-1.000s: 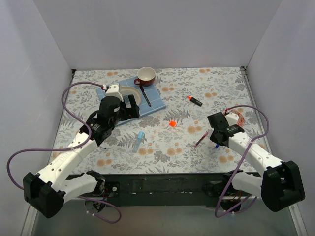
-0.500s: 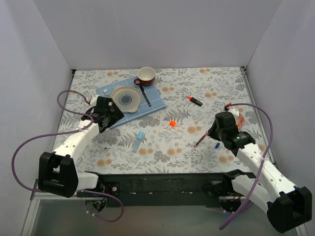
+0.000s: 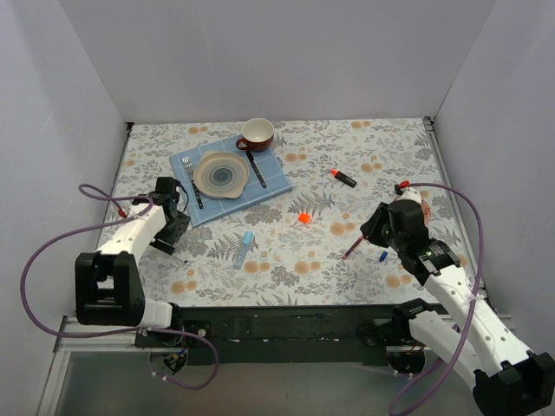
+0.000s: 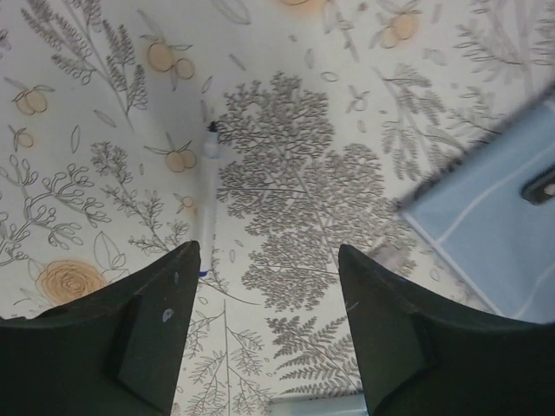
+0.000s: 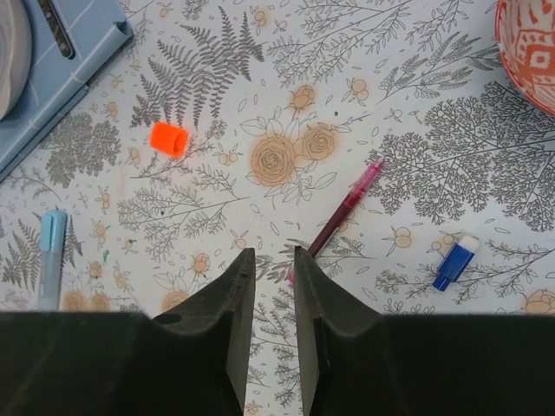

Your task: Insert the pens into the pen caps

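Nearest the bases, the left gripper (image 4: 267,253) hangs over the floral counter (image 3: 286,276) with its jaws spread wide and nothing between them. A thin white-and-blue pen (image 4: 208,204) lies flat just beside its left finger. The pen's long axis runs straight up the wrist view, dark tip at the far end.

On the other side, the right gripper (image 5: 270,260) has its jaws a narrow slit apart, pinching nothing. The slim maroon pen (image 5: 347,208) lies on a diagonal, its near end just beside that gripper's fingertip and its pinker end pointing far-right. Near it on the right lies the dark blue cap (image 5: 455,260), short with a white end and tilted the same way.

Toward the middle, the chunky light-blue marker (image 3: 245,247) lies almost near-to-far. Beyond it is the stubby bright orange cap (image 3: 303,218). Farther still, the black highlighter (image 3: 343,178) lies slantwise, its orange tip pointing far-left.
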Controlling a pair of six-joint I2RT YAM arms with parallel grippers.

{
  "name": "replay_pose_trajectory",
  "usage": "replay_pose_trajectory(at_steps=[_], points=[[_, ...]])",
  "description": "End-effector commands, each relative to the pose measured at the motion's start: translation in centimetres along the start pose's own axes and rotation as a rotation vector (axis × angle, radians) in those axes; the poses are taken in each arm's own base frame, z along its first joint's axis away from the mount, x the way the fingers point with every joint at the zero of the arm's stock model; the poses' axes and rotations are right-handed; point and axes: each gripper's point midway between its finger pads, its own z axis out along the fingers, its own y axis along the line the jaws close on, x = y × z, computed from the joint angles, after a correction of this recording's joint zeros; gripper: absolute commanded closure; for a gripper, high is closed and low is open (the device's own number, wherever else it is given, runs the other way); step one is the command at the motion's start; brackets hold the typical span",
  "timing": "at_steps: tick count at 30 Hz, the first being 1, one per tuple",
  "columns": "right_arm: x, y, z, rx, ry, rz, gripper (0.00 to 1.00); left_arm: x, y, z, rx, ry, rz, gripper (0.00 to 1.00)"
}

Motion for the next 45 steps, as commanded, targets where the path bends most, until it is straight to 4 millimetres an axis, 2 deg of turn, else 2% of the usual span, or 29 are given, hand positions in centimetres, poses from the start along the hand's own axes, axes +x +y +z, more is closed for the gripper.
replay_pose_trajectory(at_steps=[1,4,9,12,17,19,21,24,26,29,33,34,35,37,40,41,42,43,45], points=[[-0.9,1.4,-0.4,-0.083,-0.043,-0.004,0.69,1.5,3.1,1.0,-0.18,0.048,-0.07,0.39],[-0.6,1.3,-0.5,-0.085,-0.038,0.003,0.69,2.4,3.9,1.9,-0.217,0.068,-0.076,0.42],[-0.6,1.5,-0.9,-0.102,-0.043,0.01,0.7,3.2,4.0,3.1,-0.2,0.085,-0.057,0.47],[-0.8,1.6,-1.1,-0.103,-0.049,0.01,0.7,3.7,5.2,3.4,-0.233,0.085,-0.064,0.52],[-0.9,1.8,-1.5,-0.114,-0.048,0.025,0.7,4.1,6.2,3.8,-0.24,0.079,-0.076,0.75],[-0.8,2.1,-1.7,-0.127,-0.041,0.028,0.7,4.6,6.5,4.1,-0.229,0.085,-0.075,0.78],[-0.7,2.0,-1.7,-0.124,-0.038,0.029,0.7,5.1,6.8,4.1,-0.219,0.102,-0.077,0.9],[-0.8,1.7,-1.8,-0.109,-0.046,0.026,0.7,5.4,6.7,3.7,-0.177,0.116,-0.086,1.0],[-0.8,1.7,-1.9,-0.108,-0.047,0.026,0.7,5.4,6.9,3.6,-0.166,0.112,-0.088,1.0],[-1.1,2.3,-2.1,-0.134,-0.051,0.028,0.7,4.5,5.5,2.8,-0.088,0.089,-0.055,1.0],[-1.7,4.4,-2.6,-0.237,-0.044,0.008,0.67,3.5,1.4,0.1,0.108,0.032,0.086,1.0],[-2.0,4.7,-2.7,-0.254,-0.055,-0.022,0.65,4.2,0.4,-0.9,0.171,0.023,0.2,1.0],[-2.7,5.9,-3.0,-0.307,-0.071,-0.033,0.64,4.2,-1.2,-2.2,0.237,0.005,0.239,1.0],[-3.0,7.5,-3.4,-0.383,-0.063,-0.058,0.51,5.2,-2.9,-4.7,0.35,-0.032,0.35,1.0],[-4.0,9.7,-4.0,-0.458,-0.039,-0.05,0.43,5.9,-4.8,-8.2,0.496,-0.035,0.387,1.0],[-4.1,10.3,-4.0,-0.483,-0.031,-0.044,0.43,6.4,-5.2,-9.1,0.55,-0.021,0.433,1.0],[-4.3,11.4,-3.9,-0.535,-0.022,-0.038,0.4,7.0,-6.4,-10.1,0.646,-0.012,0.46,1.0],[-4.2,12.0,-4.0,-0.571,-0.014,-0.035,0.39,9.3,-7.0,-12.0,0.774,0.094,0.524,1.0],[-4.6,14.3,-4.5,-0.697,-0.013,-0.018,0.36,11.3,-8.0,-14.9,1.004,0.152,0.608,1.0]])
